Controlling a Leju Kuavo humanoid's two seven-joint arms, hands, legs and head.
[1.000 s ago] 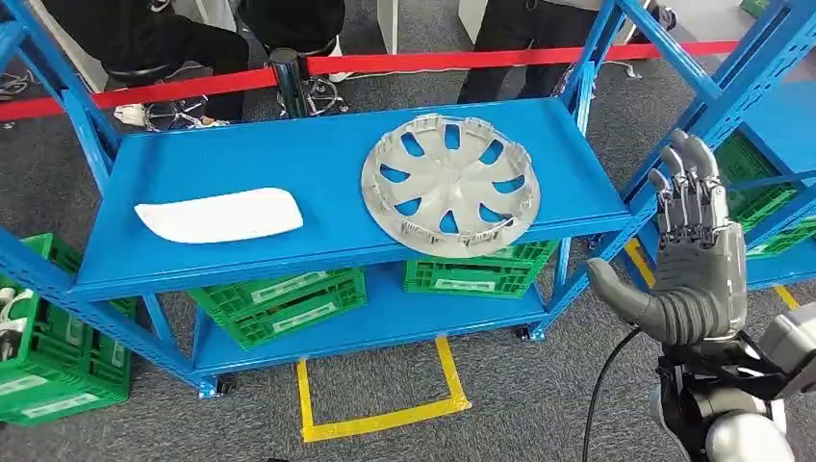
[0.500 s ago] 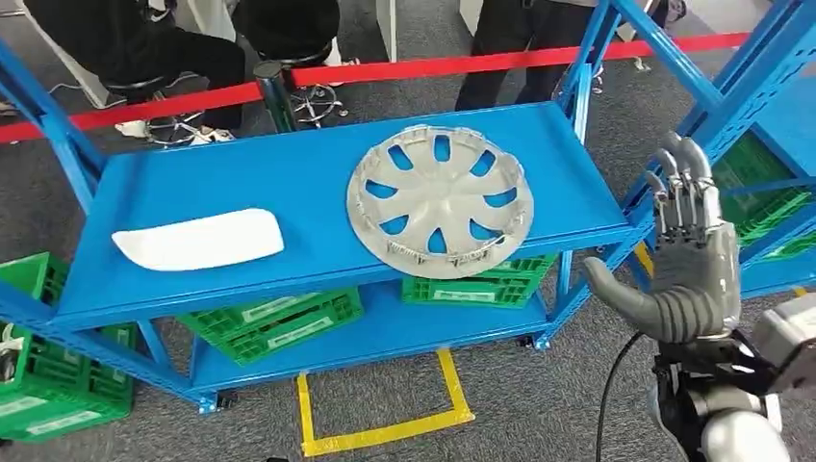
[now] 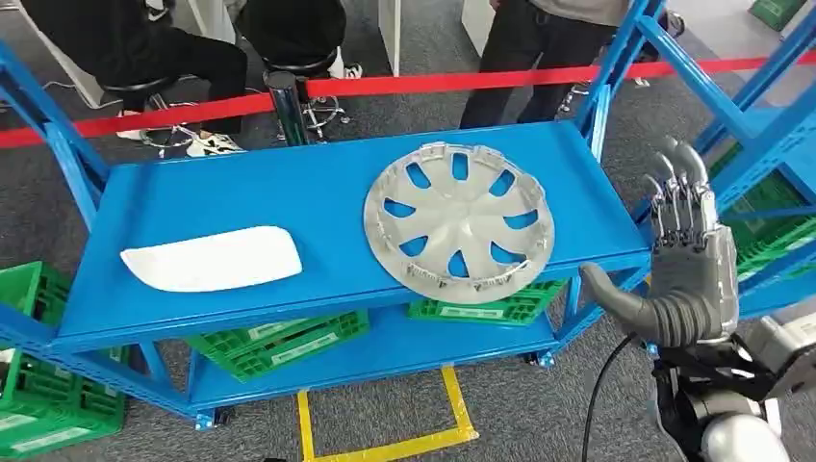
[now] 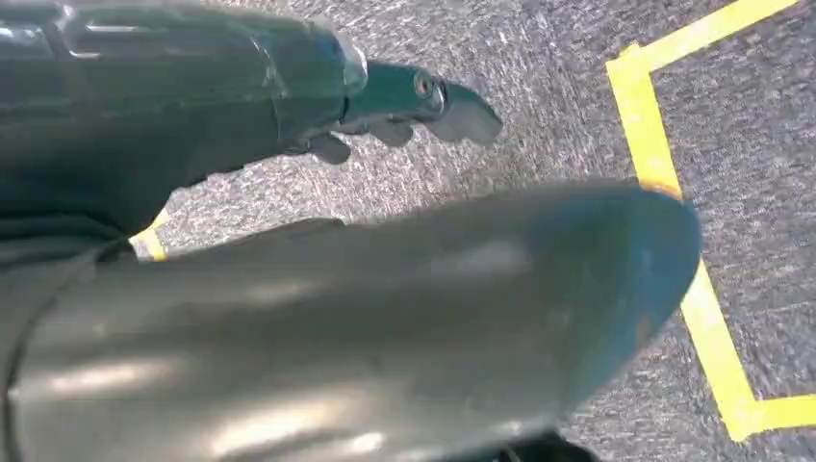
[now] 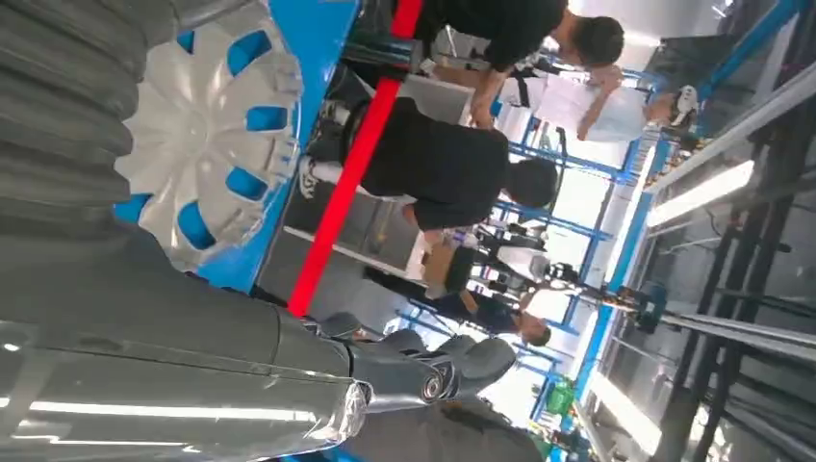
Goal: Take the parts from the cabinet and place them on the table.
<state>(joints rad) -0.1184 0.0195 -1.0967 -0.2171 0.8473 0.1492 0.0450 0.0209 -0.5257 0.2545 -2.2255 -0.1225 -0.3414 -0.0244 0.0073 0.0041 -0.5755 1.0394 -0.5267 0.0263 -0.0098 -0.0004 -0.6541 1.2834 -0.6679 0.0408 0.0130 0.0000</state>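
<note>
Flanking hubcap [image 3: 458, 223] — white panel [image 3: 213, 259], shelf upright [image 3: 607, 89].

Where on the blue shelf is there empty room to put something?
The blue shelf is bare between the white panel and the hubcap, and along the back edge. The right end is bare too, but the hubcap overhangs the front edge.

Nothing's reading as actual text here tbh. The green crates [image 3: 279, 342] under the shelf [image 3: 241, 207] are showing white label strips, but the print's coming out way too small and blurry to make out. No brand or numbers showing on the hubcap [image 3: 458, 220] or the white part [image 3: 212, 258] either.
</note>
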